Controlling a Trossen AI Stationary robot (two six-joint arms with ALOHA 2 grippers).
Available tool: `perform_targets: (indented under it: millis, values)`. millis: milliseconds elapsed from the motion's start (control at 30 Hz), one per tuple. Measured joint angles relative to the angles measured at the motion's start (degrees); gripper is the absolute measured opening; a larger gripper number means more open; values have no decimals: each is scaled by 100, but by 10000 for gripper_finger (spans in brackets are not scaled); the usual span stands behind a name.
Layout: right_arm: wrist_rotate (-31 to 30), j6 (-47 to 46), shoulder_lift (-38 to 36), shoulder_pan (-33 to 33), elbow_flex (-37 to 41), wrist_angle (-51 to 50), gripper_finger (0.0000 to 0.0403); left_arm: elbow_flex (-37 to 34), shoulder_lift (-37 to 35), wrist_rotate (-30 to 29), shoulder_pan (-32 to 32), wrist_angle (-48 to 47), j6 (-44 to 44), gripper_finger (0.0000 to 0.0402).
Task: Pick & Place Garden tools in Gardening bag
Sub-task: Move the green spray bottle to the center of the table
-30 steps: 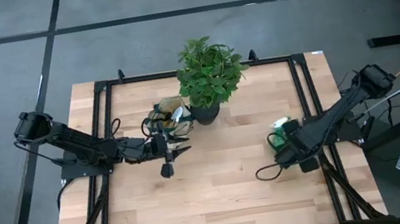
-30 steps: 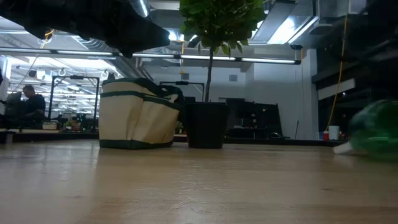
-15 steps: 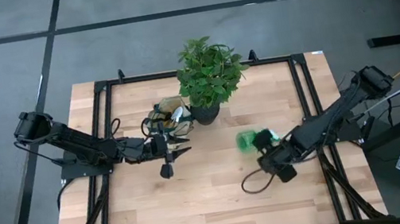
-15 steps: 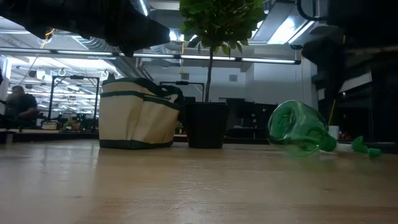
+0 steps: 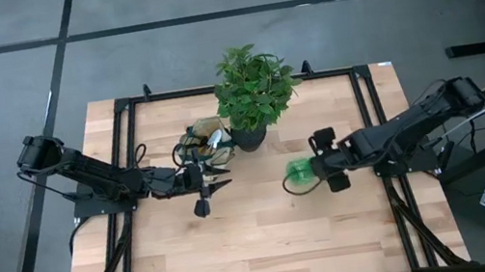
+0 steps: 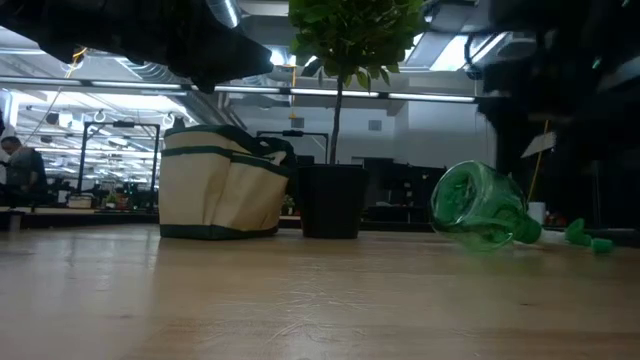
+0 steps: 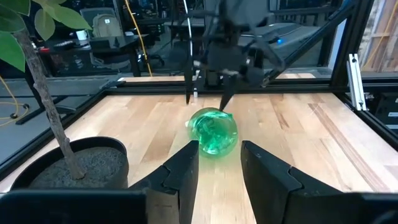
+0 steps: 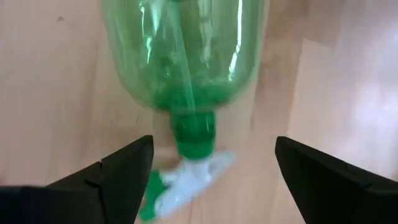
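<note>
The translucent green spray bottle (image 5: 300, 173) lies on its side on the table right of centre, its base toward the table's left; it also shows in the low view (image 6: 478, 208) and the left wrist view (image 7: 213, 130). My right gripper (image 5: 321, 164) is open above its neck end, pointing down, with a finger on either side of the spray head (image 8: 186, 180), touching nothing. The beige bag with green trim (image 5: 203, 142) stands beside the black plant pot (image 5: 250, 138). My left gripper (image 5: 218, 181) is open and empty near the bag, pointing at the bottle.
The leafy plant (image 5: 253, 80) rises from the pot at the far middle, just right of the bag (image 6: 220, 185). A metal tool end shows in the bag's open top (image 5: 215, 138). Black frame rails (image 5: 371, 116) run along the table's sides. Bare wood lies near the front edge.
The spray bottle has gone from the table's right side toward the middle and come to rest on its side. My right gripper has followed it toward the table's left, then moved toward the far edge, and now stands over the bottle's neck end.
</note>
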State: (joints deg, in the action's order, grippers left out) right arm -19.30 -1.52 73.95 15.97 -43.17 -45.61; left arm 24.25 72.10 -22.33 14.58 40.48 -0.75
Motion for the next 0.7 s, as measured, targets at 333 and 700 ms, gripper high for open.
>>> perform_targets:
  millis: [333,700]
  values:
    - [904,1536,17,-799,740,2118,341,0,0,0,1,1,2,112]
    - [1430,1961,1181,-839,780,4562,341,2,2,16,1,109,-11,112]
